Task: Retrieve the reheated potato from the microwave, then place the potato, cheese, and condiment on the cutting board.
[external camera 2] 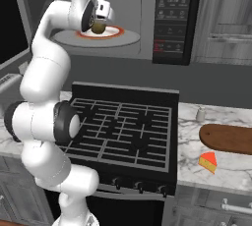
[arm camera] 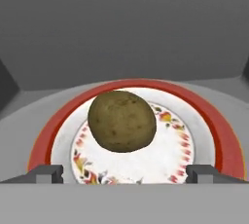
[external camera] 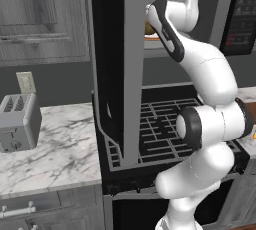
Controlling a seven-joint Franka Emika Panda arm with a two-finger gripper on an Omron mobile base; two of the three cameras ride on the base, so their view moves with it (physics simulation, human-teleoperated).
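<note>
Potato point(arm camera: 122, 120) centred on plate point(arm camera: 204, 121), between wide-spread tool point(arm camera: 124, 174) fingertips.

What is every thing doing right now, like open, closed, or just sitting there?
microwave: door swung open.
potato: lying on the plate inside the microwave, not gripped.
plate: resting on the microwave turntable.
claw: open, fingertips either side in front of the potato.
cheese: on the counter, off the board.
condiment: upright on the counter.
cutting board: flat, bare.
</note>
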